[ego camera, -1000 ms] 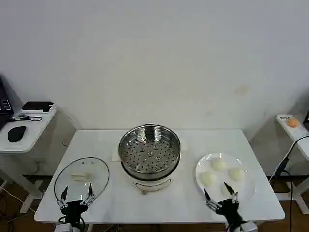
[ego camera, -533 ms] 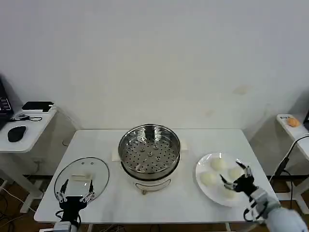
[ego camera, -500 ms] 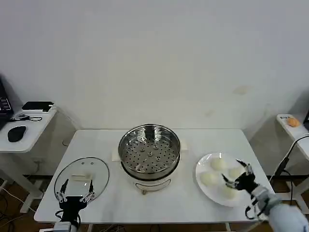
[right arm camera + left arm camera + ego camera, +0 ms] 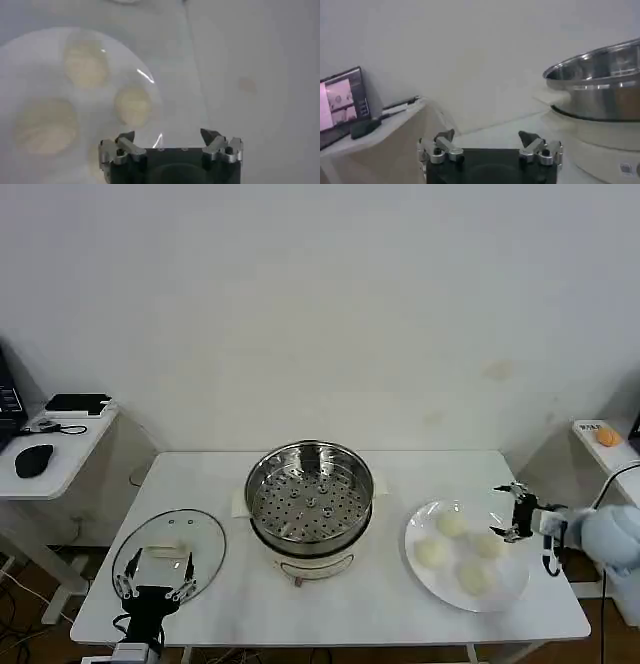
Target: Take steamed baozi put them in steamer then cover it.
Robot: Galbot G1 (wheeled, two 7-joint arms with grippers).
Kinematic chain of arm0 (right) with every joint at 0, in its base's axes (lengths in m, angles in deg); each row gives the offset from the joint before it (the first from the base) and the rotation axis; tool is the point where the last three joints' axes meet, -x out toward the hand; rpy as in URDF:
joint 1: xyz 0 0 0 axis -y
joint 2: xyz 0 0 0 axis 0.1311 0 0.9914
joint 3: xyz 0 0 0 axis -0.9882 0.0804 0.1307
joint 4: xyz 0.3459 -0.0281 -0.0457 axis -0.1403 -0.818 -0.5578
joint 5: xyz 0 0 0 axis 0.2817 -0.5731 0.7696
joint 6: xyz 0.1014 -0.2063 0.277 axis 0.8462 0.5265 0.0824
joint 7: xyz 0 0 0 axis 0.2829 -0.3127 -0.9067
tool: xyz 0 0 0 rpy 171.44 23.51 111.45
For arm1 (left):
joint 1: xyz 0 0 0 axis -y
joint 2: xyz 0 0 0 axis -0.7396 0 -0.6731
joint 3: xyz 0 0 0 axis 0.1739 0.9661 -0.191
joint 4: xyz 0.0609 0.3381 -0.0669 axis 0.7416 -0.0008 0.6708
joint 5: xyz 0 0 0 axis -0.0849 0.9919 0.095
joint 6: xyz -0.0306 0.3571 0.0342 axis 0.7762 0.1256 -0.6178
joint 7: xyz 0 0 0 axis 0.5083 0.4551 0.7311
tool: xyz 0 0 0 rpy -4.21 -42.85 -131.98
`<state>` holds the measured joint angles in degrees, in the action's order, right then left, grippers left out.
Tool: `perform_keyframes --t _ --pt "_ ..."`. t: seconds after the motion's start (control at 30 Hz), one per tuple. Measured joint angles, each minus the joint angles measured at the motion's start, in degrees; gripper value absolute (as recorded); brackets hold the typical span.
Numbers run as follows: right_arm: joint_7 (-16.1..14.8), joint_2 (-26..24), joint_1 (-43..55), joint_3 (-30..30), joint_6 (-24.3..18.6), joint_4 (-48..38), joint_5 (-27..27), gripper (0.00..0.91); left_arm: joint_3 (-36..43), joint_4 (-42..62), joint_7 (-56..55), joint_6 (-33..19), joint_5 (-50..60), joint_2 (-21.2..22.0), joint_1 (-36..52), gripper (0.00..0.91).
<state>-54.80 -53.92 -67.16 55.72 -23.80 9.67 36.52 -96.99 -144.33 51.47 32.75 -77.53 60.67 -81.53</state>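
While four steamed baozi (image 4: pixel 452 524) sit on the right-hand plate (image 4: pixel 418 529), the steamer (image 4: pixel 310 494) holds none; right gripper (image 4: pixel 514 514) hangs spread above them, left gripper (image 4: pixel 152 591) spread beside the cover (image 4: pixel 168 550).

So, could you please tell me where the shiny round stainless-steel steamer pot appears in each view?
Head view: steamer pot at table centre, between glass lid and white plate.
Left wrist view: past the right pincer.
Right wrist view: not in it.
Shared landmark: the white table.
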Motion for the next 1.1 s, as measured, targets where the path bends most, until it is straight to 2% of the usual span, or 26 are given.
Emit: perform_keyframes --t 0.2,0.47,0.7,0.9,1.1 --pt "-5.50 1.39 14.65 15.49 -2.79 -7.87 -0.03 0.907 -0.53 0.20 0.37 0.02 0.69 0.16 0.28 0.907" --pt "-9.03 6.12 27.38 30.01 -4.04 -16.97 -0.01 0.907 -0.71 0.24 0.73 -0.03 1.51 0.71 0.13 0.907" --pt "-10.00 10.13 32.27 37.04 -4.33 -22.37 0.02 0.907 -0.96 0.57 0.81 -0.18 1.69 0.79 0.03 0.907" --pt "-10.36 12.44 34.52 40.33 -4.09 -25.37 -0.25 0.826 -0.85 0.84 0.85 -0.23 1.91 0.84 0.16 0.907" --pt "-10.46 13.66 35.53 42.22 -3.92 -27.05 -0.25 0.796 -0.76 0.79 0.85 -0.42 2.05 1.05 0.01 0.907"
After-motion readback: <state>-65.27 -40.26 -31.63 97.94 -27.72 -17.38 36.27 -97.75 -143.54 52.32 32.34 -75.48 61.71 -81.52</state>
